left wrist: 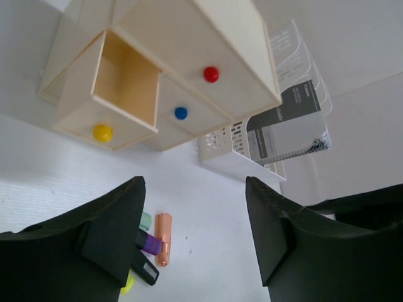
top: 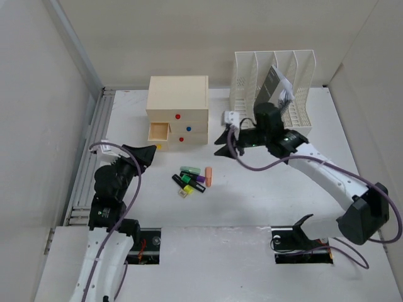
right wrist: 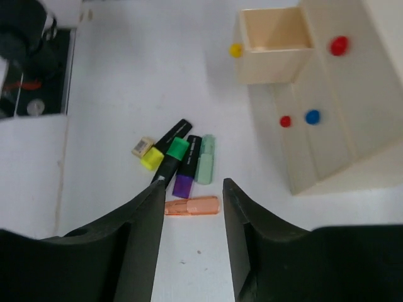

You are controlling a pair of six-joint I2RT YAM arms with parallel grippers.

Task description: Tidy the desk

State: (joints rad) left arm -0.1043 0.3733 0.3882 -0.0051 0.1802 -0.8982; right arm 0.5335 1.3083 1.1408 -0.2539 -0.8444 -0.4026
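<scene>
Top external view: left arm (top: pixel 101 264) cut off by bottom edge. Right arm (top: pixel 271 123) hides lower front of file rack (top: pixel 302 66) and bottom of spiral notebook (top: pixel 272 78). Highlighter cluster (top: pixel 191 179) small, overlapping; count unclear.

Left wrist view: drawer box (left wrist: pixel 208 38) cut by top edge. Mint highlighter (left wrist: pixel 145 221), purple highlighter (left wrist: pixel 152 243) and yellow highlighter (left wrist: pixel 128 284) partly behind finger of left gripper (left wrist: pixel 194 182). Notebook cover lettering illegible.

Right wrist view: drawer box cut by top and right edges. Green-capped highlighter (right wrist: pixel 178 150) lower end behind finger of right gripper (right wrist: pixel 193 184). Dark hardware (right wrist: pixel 25 56) at top left blurred, cut by left edge.
</scene>
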